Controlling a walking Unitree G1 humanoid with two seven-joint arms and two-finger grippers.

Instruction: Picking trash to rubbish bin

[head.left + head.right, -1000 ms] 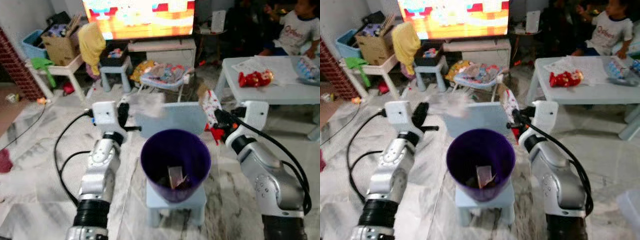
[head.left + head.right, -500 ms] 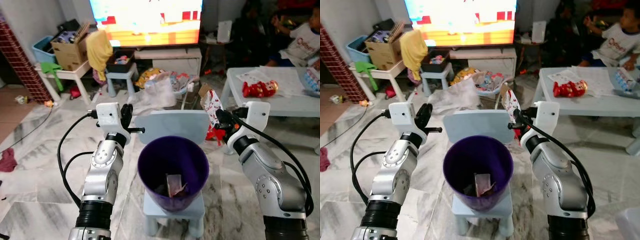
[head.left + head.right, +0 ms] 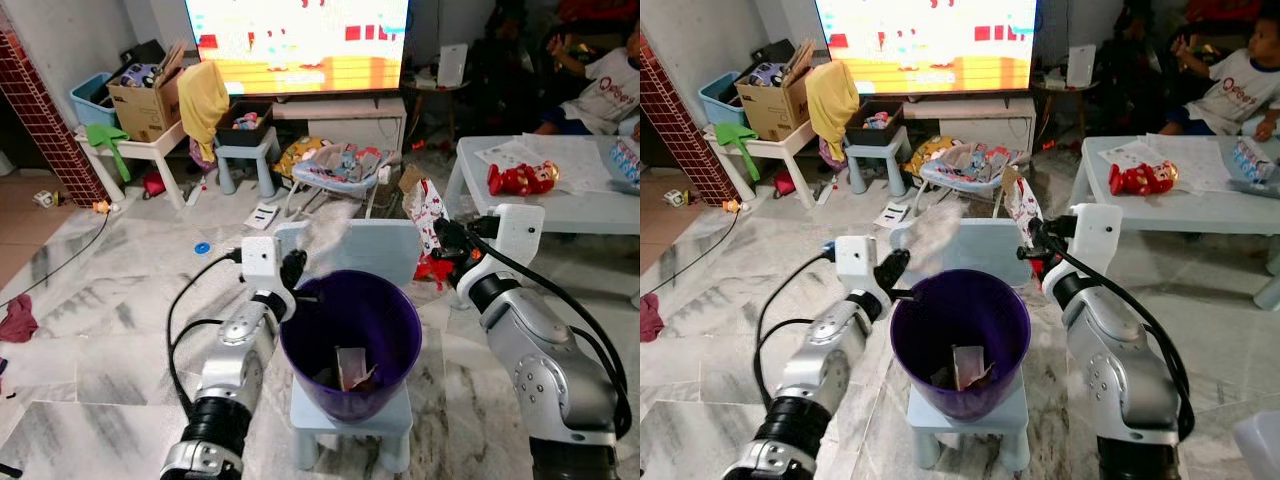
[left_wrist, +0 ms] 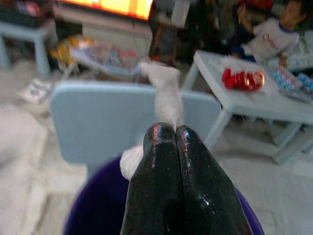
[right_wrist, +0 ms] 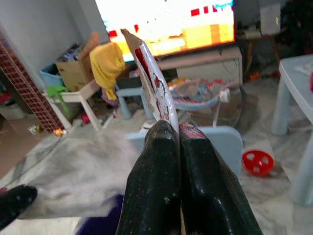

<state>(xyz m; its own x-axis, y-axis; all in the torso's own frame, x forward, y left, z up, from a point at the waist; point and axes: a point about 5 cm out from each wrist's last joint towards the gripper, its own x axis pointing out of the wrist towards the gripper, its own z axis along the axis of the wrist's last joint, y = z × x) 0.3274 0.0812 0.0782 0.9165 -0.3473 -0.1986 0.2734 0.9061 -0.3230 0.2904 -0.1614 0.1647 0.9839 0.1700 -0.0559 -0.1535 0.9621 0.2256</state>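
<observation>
A purple bin (image 3: 303, 366) stands on a small pale blue chair (image 3: 372, 248) right in front of me, with a few scraps (image 3: 346, 366) at its bottom. My left gripper (image 3: 300, 285) is at the bin's left rim, shut on a crumpled white tissue (image 4: 166, 95) that sticks up over the rim, seen as a tissue (image 3: 325, 235) in front of the chair back. My right gripper (image 3: 441, 241) hovers beyond the bin's right rim, shut on a red and white wrapper (image 5: 153, 81), which stands upright as the wrapper (image 3: 425, 208).
A pale table (image 3: 575, 205) with a red toy (image 3: 520, 178) stands at the right, and a person (image 3: 600, 80) sits behind it. Ahead are a TV (image 3: 300, 35), a baby bouncer (image 3: 340, 168) and a stool (image 3: 243, 150). A cardboard box (image 3: 135, 98) sits on a white bench, far left.
My left arm has swung right, bringing the white tissue from beside the chair to the bin's left rim. The right gripper has kept its place with the wrapper.
</observation>
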